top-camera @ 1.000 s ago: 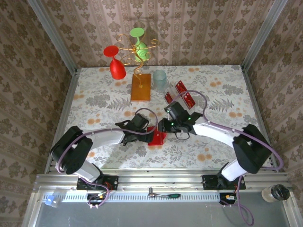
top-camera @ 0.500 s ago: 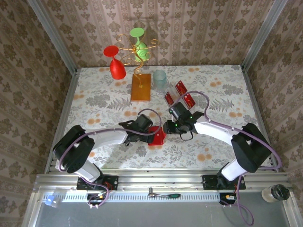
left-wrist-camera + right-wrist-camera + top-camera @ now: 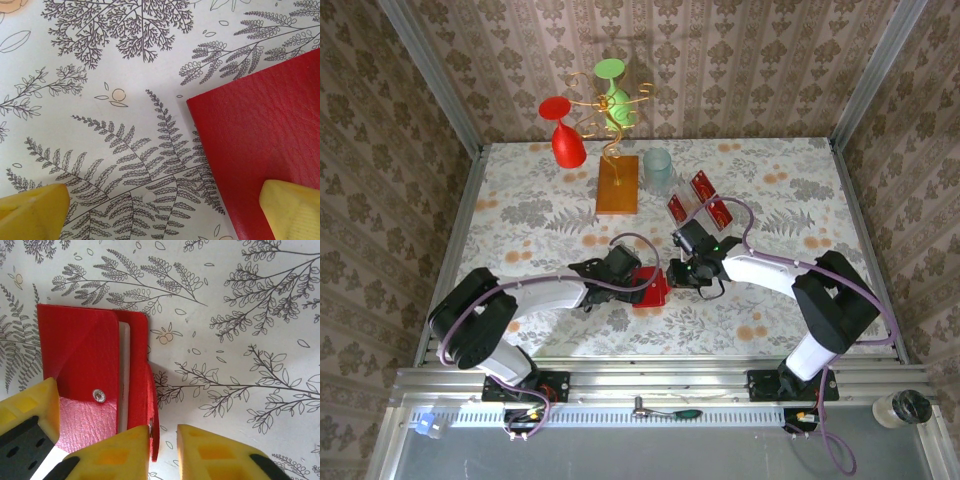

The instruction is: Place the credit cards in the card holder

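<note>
The red card holder [image 3: 650,289] lies flat on the flowered table near its middle, snap dot up [image 3: 99,395], pale inside showing. Its flap [image 3: 153,405] stands up on edge between the fingers of my right gripper [image 3: 164,442]. The flap rests against the left finger and a narrow gap separates it from the right one. My left gripper [image 3: 636,277] stands wide open at the holder's left end, one fingertip [image 3: 292,210] over the red leather [image 3: 260,135], the other over the cloth. Three red credit cards [image 3: 677,208] [image 3: 702,185] [image 3: 720,213] sit just behind the right arm.
A wire stand on an orange base [image 3: 618,186] holds a red glass [image 3: 565,140] and a green one [image 3: 616,100] at the back. A clear cup [image 3: 658,170] stands beside it. Papered walls and metal rails enclose the table [image 3: 520,200].
My right gripper's jaws have narrowed around the raised flap, and its arm has swung a little. My left gripper has kept still at the holder and stays wide open.
</note>
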Robot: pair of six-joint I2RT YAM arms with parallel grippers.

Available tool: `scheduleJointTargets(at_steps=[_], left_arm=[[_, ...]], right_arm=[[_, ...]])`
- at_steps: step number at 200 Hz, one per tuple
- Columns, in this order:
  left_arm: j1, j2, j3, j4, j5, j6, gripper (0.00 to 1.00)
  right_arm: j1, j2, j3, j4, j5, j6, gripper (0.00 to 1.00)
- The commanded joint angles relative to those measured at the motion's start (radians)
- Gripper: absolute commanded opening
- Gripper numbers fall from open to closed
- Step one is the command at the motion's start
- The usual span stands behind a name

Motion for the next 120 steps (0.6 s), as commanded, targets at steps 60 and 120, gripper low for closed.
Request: scheduleJointTargets(at_steps=[60, 120], left_arm=[[-0.019, 0.021, -0.051, -0.040, 0.015, -0.007, 1.00], [-0.027, 0.017, -0.057, -0.038, 0.014, -0.011, 1.00]], right_arm=[[0.006, 0.000, 0.038, 0.006, -0.018, 0.001, 0.22], [0.004, 0.009, 0.043, 0.020, -0.039, 0.006, 0.00]])
